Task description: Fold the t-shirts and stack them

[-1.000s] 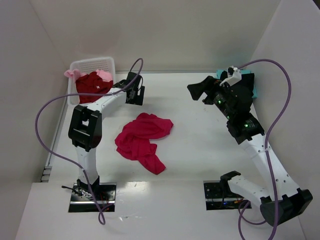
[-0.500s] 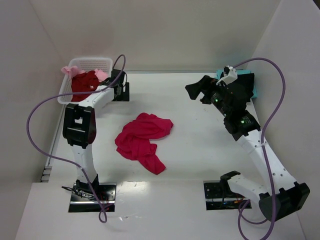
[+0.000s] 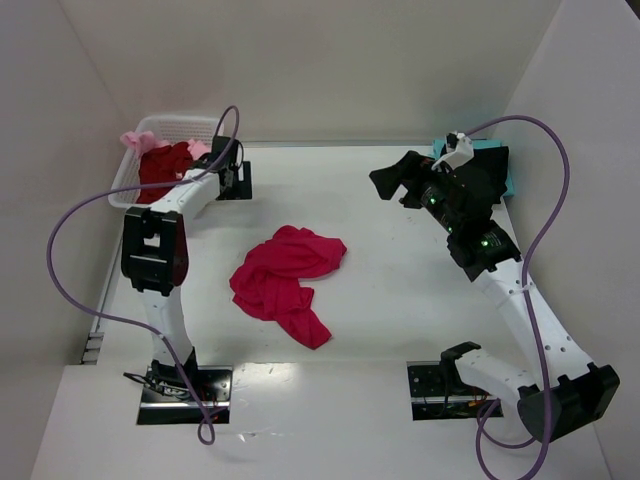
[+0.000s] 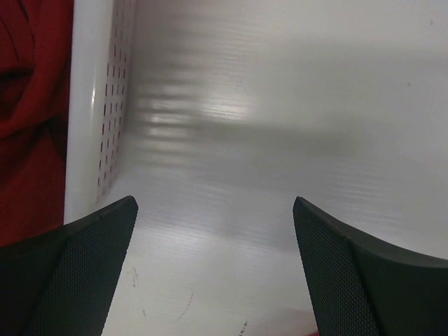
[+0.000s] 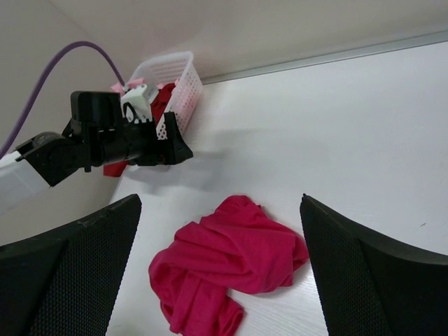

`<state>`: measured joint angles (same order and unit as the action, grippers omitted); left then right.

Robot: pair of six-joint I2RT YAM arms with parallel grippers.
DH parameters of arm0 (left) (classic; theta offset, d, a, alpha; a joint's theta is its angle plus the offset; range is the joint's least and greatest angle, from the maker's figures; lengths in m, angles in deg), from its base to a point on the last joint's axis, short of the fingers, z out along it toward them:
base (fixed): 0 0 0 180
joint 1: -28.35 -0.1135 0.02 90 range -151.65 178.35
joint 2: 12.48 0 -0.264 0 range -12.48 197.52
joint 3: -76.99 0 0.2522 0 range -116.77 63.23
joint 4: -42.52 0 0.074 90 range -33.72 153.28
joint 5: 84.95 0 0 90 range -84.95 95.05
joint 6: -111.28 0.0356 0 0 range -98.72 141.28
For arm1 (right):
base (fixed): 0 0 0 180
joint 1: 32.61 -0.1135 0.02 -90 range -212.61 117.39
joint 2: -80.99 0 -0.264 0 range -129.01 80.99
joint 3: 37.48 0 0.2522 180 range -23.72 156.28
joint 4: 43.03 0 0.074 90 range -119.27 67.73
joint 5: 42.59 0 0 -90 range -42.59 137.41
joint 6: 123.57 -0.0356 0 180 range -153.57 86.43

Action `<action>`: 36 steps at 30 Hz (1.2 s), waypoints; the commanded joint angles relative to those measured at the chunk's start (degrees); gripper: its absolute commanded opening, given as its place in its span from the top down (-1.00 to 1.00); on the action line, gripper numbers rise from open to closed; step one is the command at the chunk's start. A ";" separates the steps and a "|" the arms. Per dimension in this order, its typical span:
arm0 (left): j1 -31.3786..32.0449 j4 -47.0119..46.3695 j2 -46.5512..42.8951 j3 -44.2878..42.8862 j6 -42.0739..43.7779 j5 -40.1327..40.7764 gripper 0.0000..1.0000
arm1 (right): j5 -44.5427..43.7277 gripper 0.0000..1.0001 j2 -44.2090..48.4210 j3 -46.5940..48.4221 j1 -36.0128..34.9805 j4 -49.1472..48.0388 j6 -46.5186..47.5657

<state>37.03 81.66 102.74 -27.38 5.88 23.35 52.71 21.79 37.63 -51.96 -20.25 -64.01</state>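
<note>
I held my left gripper point(image 4: 214, 210) spread, empty, beside the white plastic lattice basket point(image 3: 185, 121), upper left | right gripper point(image 3: 390, 185) spread, empty, upper right | crumpled crimson-pink cloth t-shirt point(image 3: 285, 280) lay unfolded mid-frame | dark red cloth tee point(image 3: 165, 165) sat in basket | I judged the black and turquoise tees already folded.

You have open worktop point(image 3: 400, 260) all around the crumpled crimson t-shirt point(image 3: 285, 278); the white basket point(image 4: 91, 105) wall stands just beside your left gripper point(image 3: 238, 185).
</note>
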 commanded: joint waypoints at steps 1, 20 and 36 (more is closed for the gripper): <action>-1.83 -0.87 -0.43 -3.08 -0.33 -1.60 -1.00 | 1.46 -1.00 1.19 -0.52 -0.25 -1.72 -0.50; 0.27 12.75 -41.82 13.34 -3.67 -27.09 -1.00 | 6.38 -1.00 -22.59 -3.87 -8.86 4.17 2.57; 0.80 11.62 -50.54 23.54 -6.57 -33.95 -1.00 | 1.64 -0.70 -39.93 4.57 -14.84 1.18 0.03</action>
<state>37.47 95.02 52.06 -5.04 0.03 -7.51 56.75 -16.42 38.61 -66.23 -16.05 -62.87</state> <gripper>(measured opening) 0.998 0.860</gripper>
